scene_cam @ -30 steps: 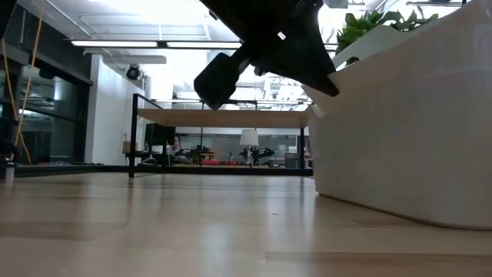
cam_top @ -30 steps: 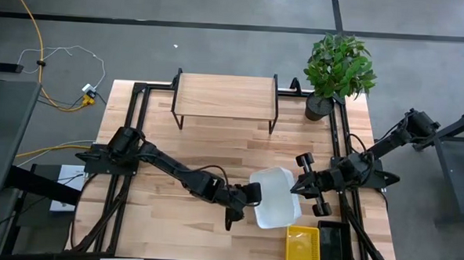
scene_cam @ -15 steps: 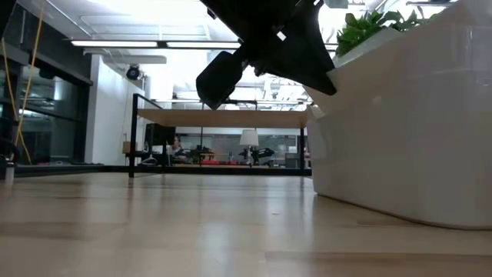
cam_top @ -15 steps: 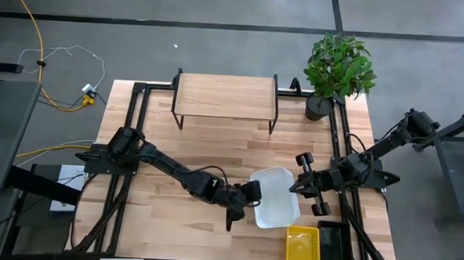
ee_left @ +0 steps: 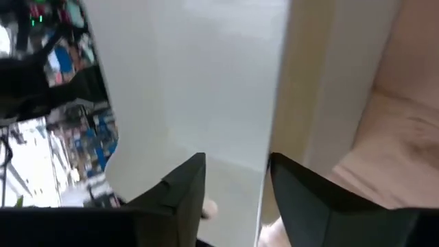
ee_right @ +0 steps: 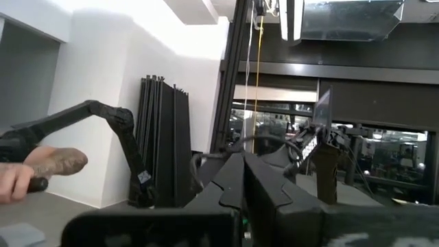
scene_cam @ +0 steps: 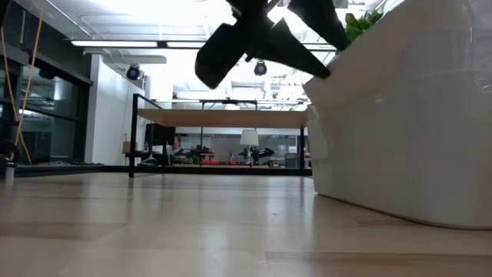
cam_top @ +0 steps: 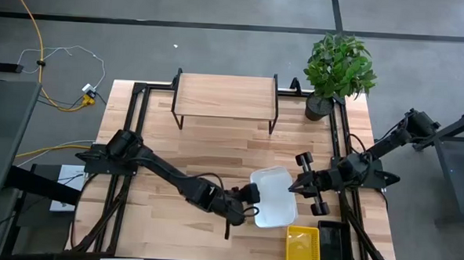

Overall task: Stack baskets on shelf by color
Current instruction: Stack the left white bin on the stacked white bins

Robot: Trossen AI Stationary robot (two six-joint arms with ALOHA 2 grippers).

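Note:
A white basket (cam_top: 276, 196) stands on its bottom on the table right of centre; the low view shows it large at the right (scene_cam: 400, 123). My left gripper (cam_top: 250, 209) is open at its left wall, and that wall's rim (ee_left: 264, 137) runs up between the two fingers (ee_left: 236, 161). My right gripper (cam_top: 294, 186) is shut. A yellow basket (cam_top: 303, 249) lies at the near edge. The shelf (cam_top: 225, 97) stands at the far side with a bare top. My left gripper has one finger (ee_left: 185, 182) inside the white basket's left wall and one (ee_left: 295, 185) outside it; whether either touches the wall I cannot tell. My right gripper points slightly upward from the table's right, and in the high view its tips overlap the basket's right rim (cam_top: 290, 187); whether it touches the rim or is clear above it I cannot tell.
A potted plant (cam_top: 337, 68) stands at the far right corner beside the shelf. A black basket (cam_top: 335, 243) sits right of the yellow basket. Bare wood lies between the shelf and the arms. A person's hand (ee_right: 34, 168) shows in the room behind.
My left gripper has risen a little and has opened; in the low view its fingers now stand apart. The white basket stays on the table about where it was. My right gripper has kept still.

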